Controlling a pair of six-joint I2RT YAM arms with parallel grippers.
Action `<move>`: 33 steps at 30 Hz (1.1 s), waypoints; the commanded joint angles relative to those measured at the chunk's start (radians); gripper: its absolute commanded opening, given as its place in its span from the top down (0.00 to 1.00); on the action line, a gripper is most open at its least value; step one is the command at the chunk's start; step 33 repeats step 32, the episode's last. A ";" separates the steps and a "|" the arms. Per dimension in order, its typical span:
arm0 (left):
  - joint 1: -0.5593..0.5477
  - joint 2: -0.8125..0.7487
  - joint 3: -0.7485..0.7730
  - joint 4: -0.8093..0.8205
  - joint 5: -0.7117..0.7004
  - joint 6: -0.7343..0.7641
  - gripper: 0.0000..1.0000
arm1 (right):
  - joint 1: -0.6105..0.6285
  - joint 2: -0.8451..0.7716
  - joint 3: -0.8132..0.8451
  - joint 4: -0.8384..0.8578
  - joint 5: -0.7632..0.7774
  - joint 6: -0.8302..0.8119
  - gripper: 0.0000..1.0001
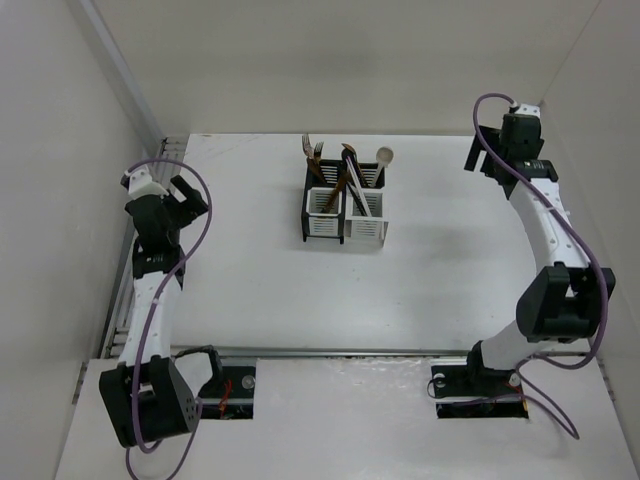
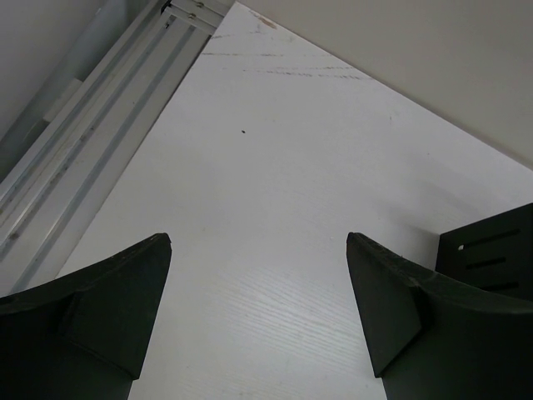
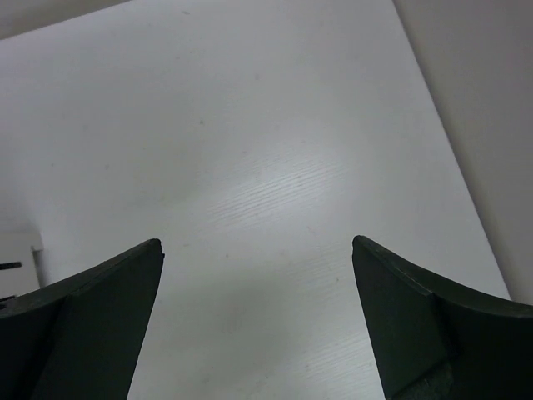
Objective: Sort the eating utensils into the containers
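The containers (image 1: 343,212), two joined black caddies with white lower panels, stand at the table's far middle. The eating utensils (image 1: 345,168) stand in them: dark brown and pale wood handles, silver pieces and a pale spoon (image 1: 384,155) sticking up. My left gripper (image 1: 188,196) is open and empty at the far left; a black corner of a caddy (image 2: 491,250) shows in the left wrist view right of its fingers (image 2: 125,292). My right gripper (image 1: 470,155) is open and empty at the far right, over bare table, its fingers (image 3: 416,308) wide apart.
White walls enclose the table on the left, back and right. An aluminium rail (image 2: 83,150) runs along the left edge. Purple cables (image 1: 200,225) hang from both arms. A white caddy edge (image 3: 17,254) shows at the left of the right wrist view.
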 commanded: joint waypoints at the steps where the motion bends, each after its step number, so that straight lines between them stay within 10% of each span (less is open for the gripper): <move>1: -0.014 -0.038 0.014 0.020 -0.036 0.029 0.16 | 0.018 -0.061 0.032 -0.018 -0.032 0.049 0.00; 33: -0.032 -0.101 -0.090 0.120 -0.057 0.028 0.16 | 0.018 -0.230 -0.097 0.073 0.132 0.069 0.00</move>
